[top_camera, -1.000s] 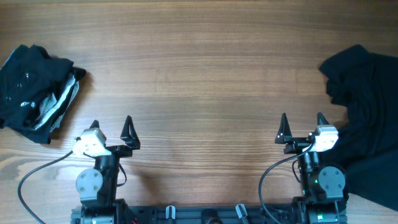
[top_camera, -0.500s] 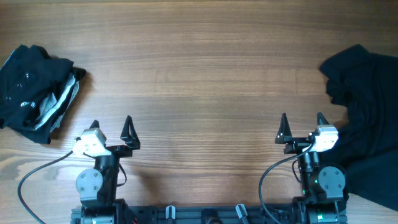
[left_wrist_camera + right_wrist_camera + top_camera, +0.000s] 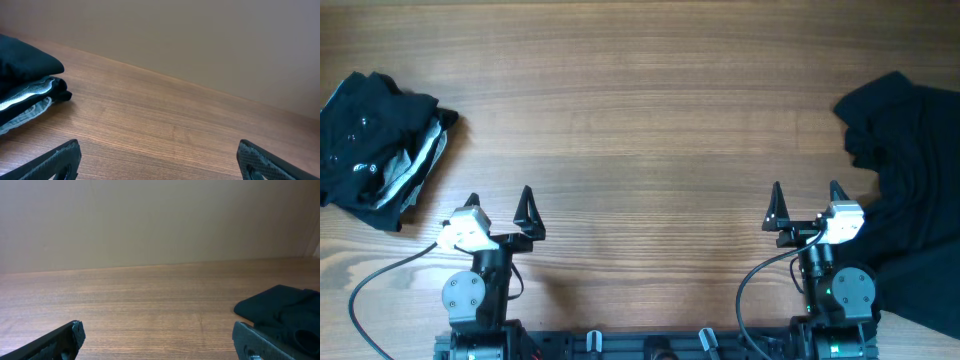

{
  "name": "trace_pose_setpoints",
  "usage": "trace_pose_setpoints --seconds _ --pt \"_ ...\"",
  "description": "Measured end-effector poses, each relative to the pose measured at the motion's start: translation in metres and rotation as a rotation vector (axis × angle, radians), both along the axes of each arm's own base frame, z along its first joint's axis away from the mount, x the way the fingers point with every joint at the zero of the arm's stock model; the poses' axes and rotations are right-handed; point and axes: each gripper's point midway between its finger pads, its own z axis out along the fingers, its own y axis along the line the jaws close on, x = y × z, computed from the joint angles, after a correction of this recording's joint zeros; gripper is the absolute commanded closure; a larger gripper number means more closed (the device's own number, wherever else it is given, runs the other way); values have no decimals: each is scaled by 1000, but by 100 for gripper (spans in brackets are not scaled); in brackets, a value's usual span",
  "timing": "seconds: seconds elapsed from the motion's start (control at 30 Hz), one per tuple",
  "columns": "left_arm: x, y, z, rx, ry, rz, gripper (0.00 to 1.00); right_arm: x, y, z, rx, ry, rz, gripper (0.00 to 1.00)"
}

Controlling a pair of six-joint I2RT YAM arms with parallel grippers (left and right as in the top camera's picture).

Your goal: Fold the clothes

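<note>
The left tool (image 3: pixel 498 196) and the right tool (image 3: pixel 805 188) both sit at the near edge of the wooden desk (image 3: pixel 650 110), each w/ its fingers spread wide and holding nothing. A stacked pile of dark clothes (image 3: pixel 375 145), w/ a grey-white striped layer at its side, lies at the far left of the desk, apart from the left tool. A loose, crumpled black garment (image 3: pixel 910 170) covers the right side of the desk, just beside the right tool.

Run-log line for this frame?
left end effector: open | right end effector: open | clothes stack: table left | loose garment: table right
</note>
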Motion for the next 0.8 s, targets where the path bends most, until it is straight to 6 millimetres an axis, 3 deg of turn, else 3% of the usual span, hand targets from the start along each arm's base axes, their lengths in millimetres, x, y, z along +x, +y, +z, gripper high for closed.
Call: trace_pose_setpoints --seconds 0.8 --pt "0 0 0 0 0 0 0 0 0 0 0 0 -1 0"
